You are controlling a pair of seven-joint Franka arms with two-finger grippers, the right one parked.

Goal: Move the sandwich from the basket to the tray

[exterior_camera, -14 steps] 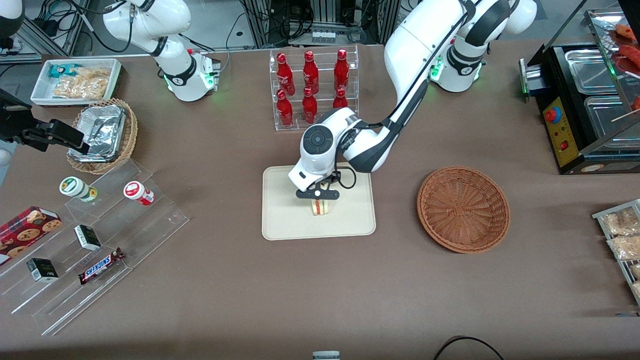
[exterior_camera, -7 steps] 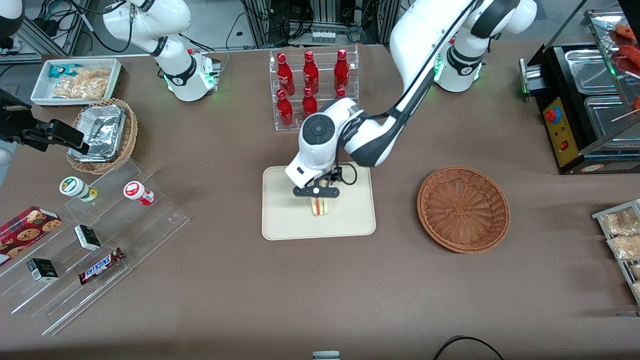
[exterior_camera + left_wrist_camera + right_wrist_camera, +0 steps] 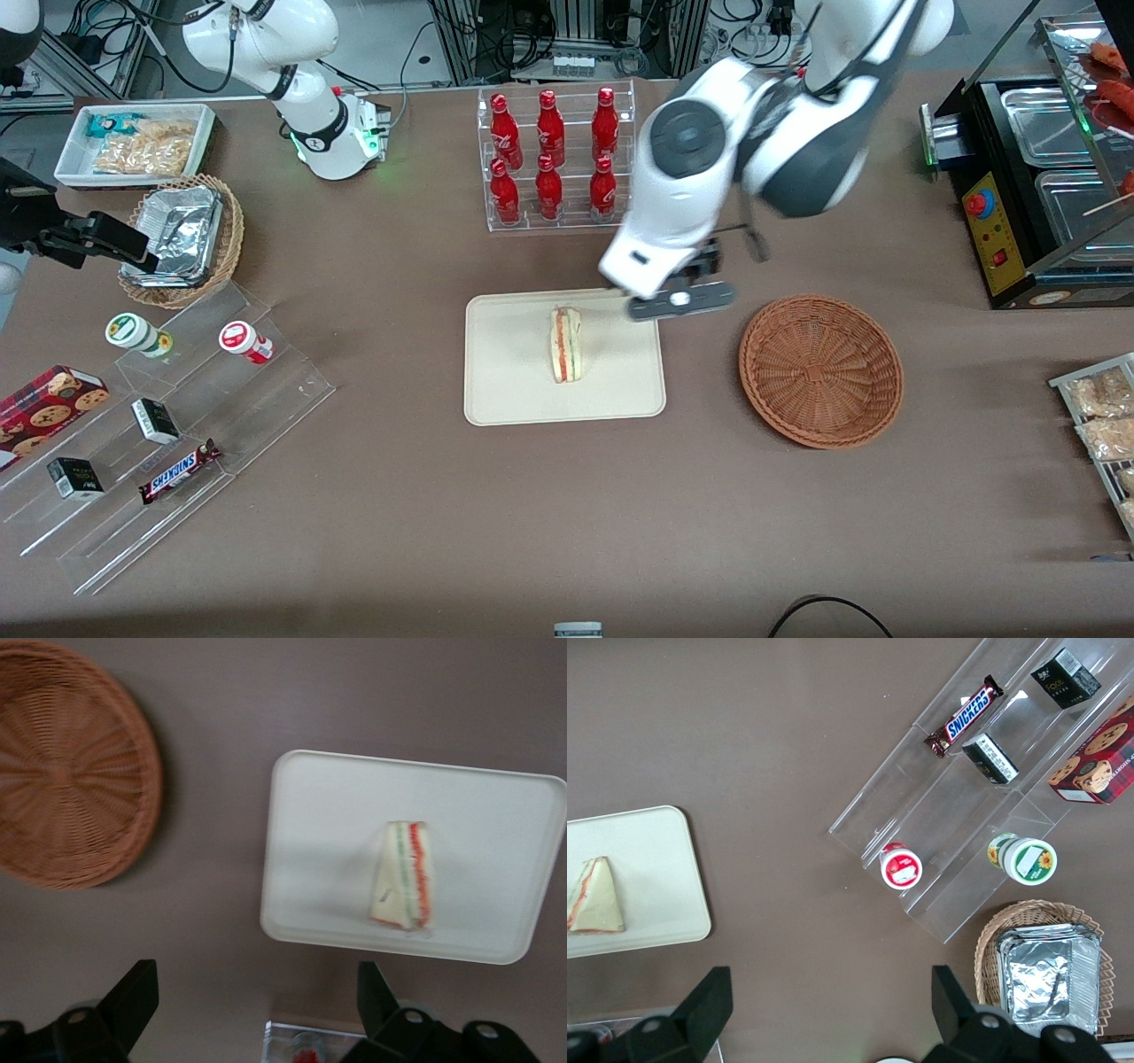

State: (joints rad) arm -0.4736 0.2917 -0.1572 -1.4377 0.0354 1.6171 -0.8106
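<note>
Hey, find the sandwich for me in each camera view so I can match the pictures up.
Front view: the sandwich lies on the tray, farther from the camera than the raised gripper.
Left wrist view: the sandwich lies on the tray, apart from the basket.
Right wrist view: the sandwich lies on the tray, cut by the picture's edge.
Shared landmark: the tray.

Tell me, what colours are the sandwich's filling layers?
Red-orange and green between cream bread on the sandwich; clearest from the left wrist view.

"SNICKERS" on brown candy bar [image 3: 179, 470] lying on clear acrylic step shelf [image 3: 168, 425], same wordmark readable in right wrist view [image 3: 965, 716], no other legible text
</note>
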